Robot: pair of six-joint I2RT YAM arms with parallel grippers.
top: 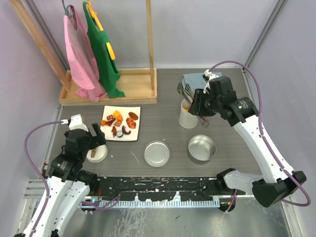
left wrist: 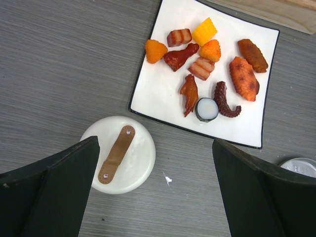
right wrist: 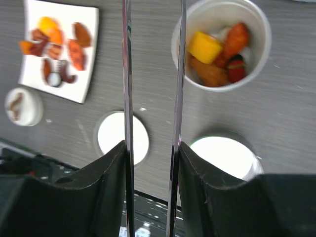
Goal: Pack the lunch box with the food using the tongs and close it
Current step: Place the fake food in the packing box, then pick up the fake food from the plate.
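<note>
We see the lunch box in four separate parts. The white tub (top: 187,118) stands upright to the right of the white square plate (left wrist: 160,96), well apart from it. Some of the food (right wrist: 204,47) lies inside it: yellow, orange, brown and red pieces. The steel tin (top: 201,148) sits right of the plate too, nearer the arm bases. Its steel lid (top: 157,153) lies flat between tin and plate, off the plate's near right corner. The white lid (left wrist: 117,154), brown handle up, rests just off the plate's near left corner. On the plate itself lie about ten more pieces, orange, brown, red and one black-and-white.

The right gripper (right wrist: 151,145) pinches the tongs (right wrist: 127,74), one finger pressing each arm from outside. The two arms run side by side with a gap, over the table (top: 163,98) right of the plate, beside the tub. The left gripper (left wrist: 154,143) is spread wide above the white lid, at the plate's near left. Beyond the plate stands a wooden rack (top: 111,91) with a pink and a green garment.
</note>
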